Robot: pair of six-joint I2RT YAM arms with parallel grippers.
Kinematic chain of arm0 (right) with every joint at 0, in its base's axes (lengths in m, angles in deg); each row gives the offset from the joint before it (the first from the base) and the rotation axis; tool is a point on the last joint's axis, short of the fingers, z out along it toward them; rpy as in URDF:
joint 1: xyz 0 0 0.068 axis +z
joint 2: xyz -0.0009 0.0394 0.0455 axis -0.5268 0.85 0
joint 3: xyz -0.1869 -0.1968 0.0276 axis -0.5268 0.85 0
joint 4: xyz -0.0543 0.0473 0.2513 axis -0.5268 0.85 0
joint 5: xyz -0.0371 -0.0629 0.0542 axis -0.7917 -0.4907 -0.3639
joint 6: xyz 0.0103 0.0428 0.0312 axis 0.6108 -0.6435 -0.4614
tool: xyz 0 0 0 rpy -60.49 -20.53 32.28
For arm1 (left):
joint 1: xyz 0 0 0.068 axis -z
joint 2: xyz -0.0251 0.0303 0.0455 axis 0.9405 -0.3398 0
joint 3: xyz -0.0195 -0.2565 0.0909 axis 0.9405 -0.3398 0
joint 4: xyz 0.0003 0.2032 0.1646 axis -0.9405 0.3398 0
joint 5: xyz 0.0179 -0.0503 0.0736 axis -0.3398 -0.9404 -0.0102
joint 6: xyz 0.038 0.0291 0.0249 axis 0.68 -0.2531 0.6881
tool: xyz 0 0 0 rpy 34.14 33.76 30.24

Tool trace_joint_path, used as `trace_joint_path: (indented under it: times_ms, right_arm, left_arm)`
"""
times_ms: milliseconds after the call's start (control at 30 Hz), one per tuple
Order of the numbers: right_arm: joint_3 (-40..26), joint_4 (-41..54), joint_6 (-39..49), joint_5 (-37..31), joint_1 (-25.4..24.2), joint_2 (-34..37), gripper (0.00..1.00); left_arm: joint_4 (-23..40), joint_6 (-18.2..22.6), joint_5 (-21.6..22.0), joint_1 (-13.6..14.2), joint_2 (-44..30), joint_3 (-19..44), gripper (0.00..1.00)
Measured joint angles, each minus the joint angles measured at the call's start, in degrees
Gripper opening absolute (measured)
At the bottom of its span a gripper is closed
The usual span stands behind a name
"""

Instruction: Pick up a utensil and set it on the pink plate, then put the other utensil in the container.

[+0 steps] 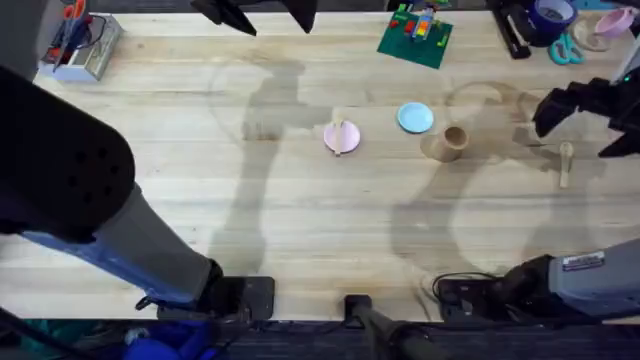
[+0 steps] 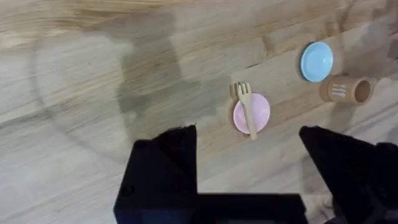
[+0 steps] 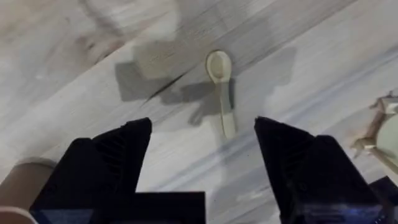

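Fork [image 2: 247, 113] lies across the pink plate [image 2: 261, 109]. Spoon [image 3: 221, 96] lies flat on the table [image 1: 300, 230], at 3 o'clock of the cup [image 1: 447, 143], which stands upright. Judged light, stiff and thin; best pinched across the handle. Right gripper [image 3: 202, 146] hangs over the spoon, fingers apart, empty. Left gripper [image 2: 249, 149] likewise spread, empty. The overhead view best shows the spoon-to-cup spacing.

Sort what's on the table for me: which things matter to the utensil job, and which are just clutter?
Job items: fork lying on the pink plate; spoon on the table; brown container.

Clutter: blue plate, green brick board, clear pen box, tape roll.
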Motion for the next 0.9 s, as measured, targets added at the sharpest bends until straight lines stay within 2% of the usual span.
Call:
trace_joint_path:
  times_ms: [167,300,500,900]
  right_arm:
    - [0.2,-1.4,0.6,0.5,-0.6,0.8,0.996]
    - [2.5,-3.3,0.6,0.8,-3.1,0.8,0.996]
    - [6.6,-6.4,2.3,5.0,-6.9,0.8,0.996]
    - [11.1,-12.7,5.3,7.6,-7.1,0.2,0.996]
  left_arm:
    - [0.4,0.0,0.0,0.0,0.0,0.0,0.993]
    - [0.4,0.0,0.0,0.0,0.0,0.0,0.994]
    - [0.4,0.0,0.0,0.0,0.0,0.0,0.993]
    - [0.4,0.0,0.0,0.0,0.0,0.0,0.993]
